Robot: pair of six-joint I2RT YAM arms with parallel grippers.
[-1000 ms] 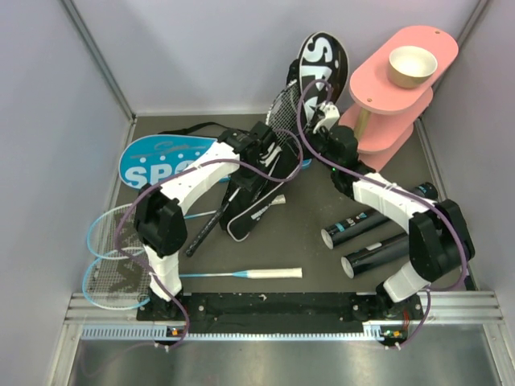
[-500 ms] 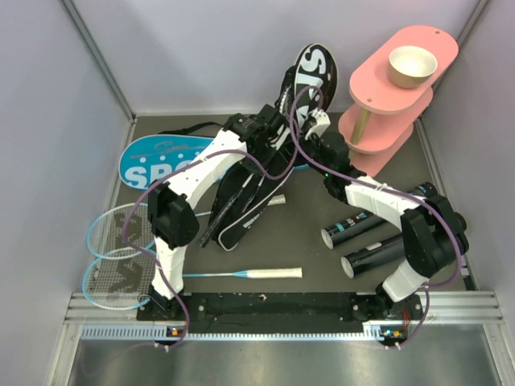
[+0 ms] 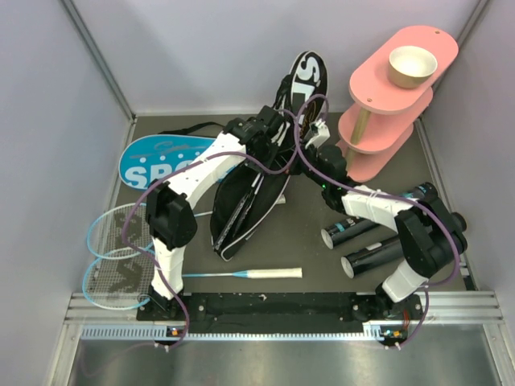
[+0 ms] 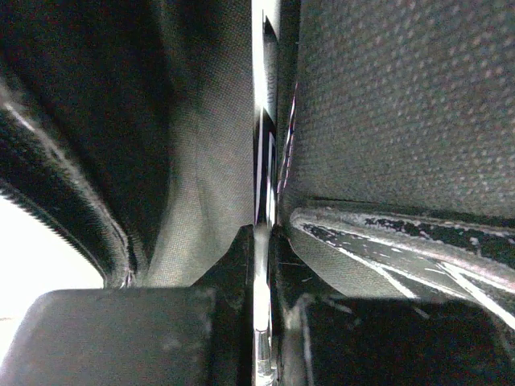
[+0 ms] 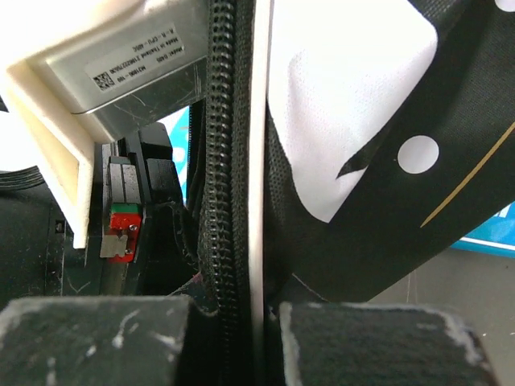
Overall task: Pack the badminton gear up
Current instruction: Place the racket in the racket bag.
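your black bag has swung in the last second. its lettered top leaned close to the pink stand; now it stands further left of the stand and is turned nearly edge-on. its lower end has slid further from the stand, and your right arm has come slightly left with it. the racket, whose netted head showed in the open just left of the stand a second ago, no longer shows there. thin dark lines now run inside the bag's mouth. i judge the racket is going in, so this one item is close to packed and the rest is untouched.

your left gripper is clenched on a thin glossy bar, most likely the racket's shaft or frame. the bar runs straight out between the pads with dark bag cloth on both sides, so those fingers sit inside the bag. your right gripper is clamped on the bag's zipper edge. the teeth and white piping pass right between its pads, holding the mouth up.

still out are two black tubes below the stand, and the blue bag and blue rackets far left of it.
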